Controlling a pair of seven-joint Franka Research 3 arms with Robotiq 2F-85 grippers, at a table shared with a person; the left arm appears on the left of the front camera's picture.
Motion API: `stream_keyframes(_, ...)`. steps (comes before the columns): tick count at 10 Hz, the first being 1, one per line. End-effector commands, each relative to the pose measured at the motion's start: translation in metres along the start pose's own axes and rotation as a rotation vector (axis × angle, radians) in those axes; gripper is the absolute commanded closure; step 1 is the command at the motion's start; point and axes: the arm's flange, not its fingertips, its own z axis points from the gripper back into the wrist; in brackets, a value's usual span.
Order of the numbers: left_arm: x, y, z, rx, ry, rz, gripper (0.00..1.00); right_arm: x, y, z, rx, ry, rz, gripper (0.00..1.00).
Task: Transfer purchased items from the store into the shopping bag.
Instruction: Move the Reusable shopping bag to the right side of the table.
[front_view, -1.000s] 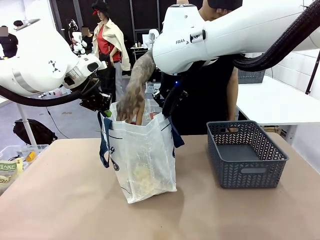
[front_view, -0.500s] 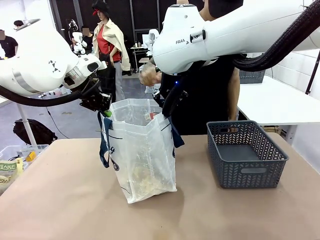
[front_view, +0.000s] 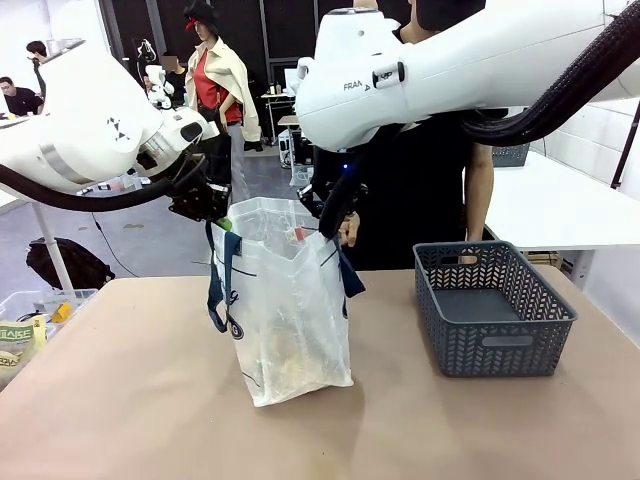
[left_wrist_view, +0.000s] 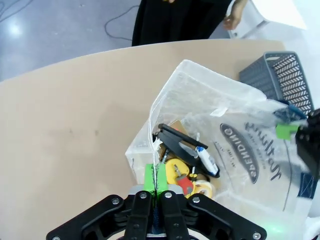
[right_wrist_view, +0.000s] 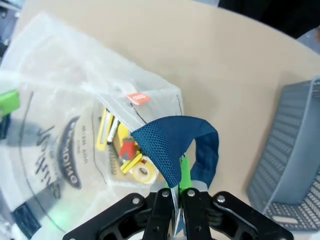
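The shopping bag (front_view: 290, 310) stands upright on the table, whitish and translucent with navy straps, its mouth held wide. My left gripper (front_view: 222, 222) is shut on its left rim, and my right gripper (front_view: 330, 232) is shut on the right rim beside a blue strap (right_wrist_view: 175, 142). Looking down into the shopping bag (left_wrist_view: 235, 150), I see purchased items (left_wrist_view: 182, 175) lying at the bottom, yellow, red and black; these items (right_wrist_view: 125, 150) also appear under my right gripper (right_wrist_view: 177, 180). My left gripper (left_wrist_view: 156, 176) pinches the plastic edge. The store, a dark grey basket (front_view: 490, 305), sits to the right with its bare floor showing.
A person in black (front_view: 420, 180) stands behind the bag, one hand (front_view: 347, 232) hanging just behind my right gripper. A clear bin with packets (front_view: 25, 325) sits at the table's left edge. A white table (front_view: 550, 205) stands behind the basket.
The person's arm, reaching into the bag a second ago, has pulled out and dropped behind it. Both grippers keep their hold; the left side of the bag shifted slightly.
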Motion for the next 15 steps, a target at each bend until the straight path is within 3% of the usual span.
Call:
stream_keyframes(1,0.016,0.009,-0.004,-0.124,0.014,0.010,1.00,0.005,0.009,0.005,-0.034,0.048,0.166,1.00)
stream_keyframes(4,0.028,0.015,-0.012,-0.229,0.031,0.033,1.00,0.009,0.013,0.007,-0.016,0.109,0.344,1.00)
stream_keyframes(8,0.027,0.024,-0.031,-0.405,0.046,-0.037,1.00,0.032,0.014,0.003,0.010,0.116,0.419,1.00)
stream_keyframes(9,0.027,0.022,-0.034,-0.411,0.056,-0.047,0.86,0.033,0.018,0.003,0.005,0.116,0.435,1.00)
stream_keyframes(12,0.028,0.023,-0.041,-0.497,0.020,-0.082,0.28,0.040,0.026,-0.003,-0.021,0.132,0.529,1.00)
stream_keyframes(15,0.029,0.021,-0.048,-0.593,-0.030,-0.048,0.28,0.035,0.036,-0.012,-0.090,0.159,0.662,1.00)
